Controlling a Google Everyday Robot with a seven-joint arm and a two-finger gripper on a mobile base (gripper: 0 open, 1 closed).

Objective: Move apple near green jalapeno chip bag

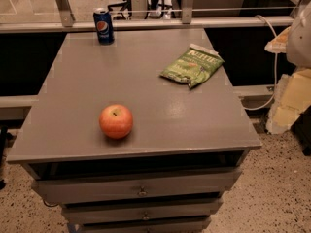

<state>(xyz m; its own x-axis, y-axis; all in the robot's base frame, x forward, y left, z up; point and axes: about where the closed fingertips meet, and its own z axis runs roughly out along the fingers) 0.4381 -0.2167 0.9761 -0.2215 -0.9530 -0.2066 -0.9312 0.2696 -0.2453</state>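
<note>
The apple (116, 121) rests at 7 o'clock on the surface (146, 72), with the green jalapeno chip bag (192, 66) well apart at its 2 o'clock; the claw is in view at the right edge, open.

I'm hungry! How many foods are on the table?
2: the apple near the front left, the green jalapeno chip bag toward the back right. Drawers may hide more. The hand is at the right edge of the view.
</note>
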